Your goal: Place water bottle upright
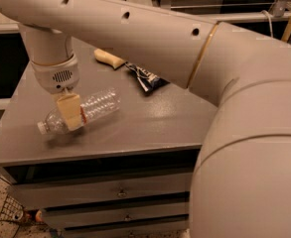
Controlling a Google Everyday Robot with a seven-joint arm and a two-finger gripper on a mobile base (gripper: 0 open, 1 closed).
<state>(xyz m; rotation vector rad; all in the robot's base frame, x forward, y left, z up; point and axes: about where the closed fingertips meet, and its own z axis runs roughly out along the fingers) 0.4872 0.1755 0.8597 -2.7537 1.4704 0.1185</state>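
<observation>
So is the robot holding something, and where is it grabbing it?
Yes. The gripper holds the water bottle, clamped across its body near the neck end. The bottle is tilted on its side, with its white cap pointing lower left.

Looks like a workshop or lab to me: grey metal drawer cabinet (120, 192) with a plain worktop (155, 125), metal racking (279, 6) behind, robot's hand (71, 110) low over that worktop.

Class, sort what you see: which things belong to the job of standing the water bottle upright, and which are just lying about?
Belongs to the job:
water bottle, lying on its side
gripper, over the bottle near its cap end
table, bearing it

Just lying about:
dark snack bag
beige object
</observation>
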